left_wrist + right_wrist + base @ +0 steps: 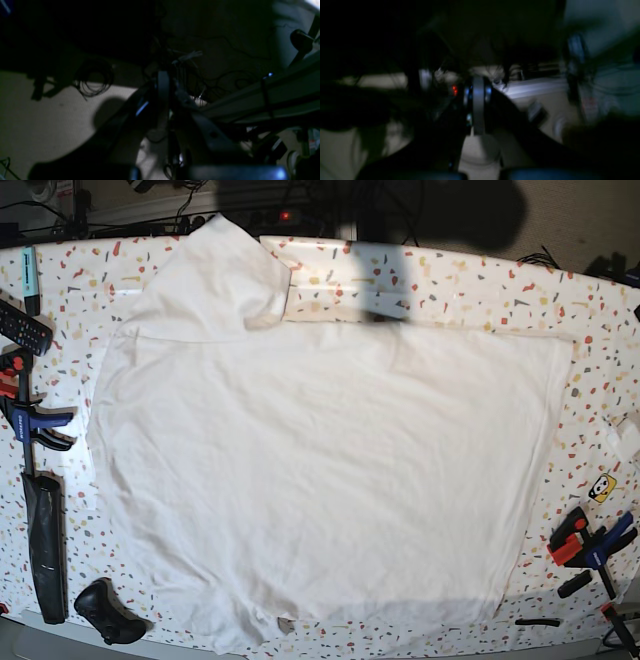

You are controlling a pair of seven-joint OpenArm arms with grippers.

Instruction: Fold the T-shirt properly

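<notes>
Lying flat on the speckled surface [450, 280], the T-shirt [320, 470] looks soft, light and floppy (pinch its corners); both tools sit closed, holding nothing.

Speckled white tabletop [480, 290], dim beige floor [37, 125]

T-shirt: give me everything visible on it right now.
The T-shirt is plain white, soft-looking, lightly wrinkled cloth, spread mostly flat across the speckled tabletop in the base view. One short sleeve sticks out at upper left; the other side looks tucked into a straight edge. The hem near the front edge is uneven. A shadow crosses its top edge. No gripper touches it.
</notes>
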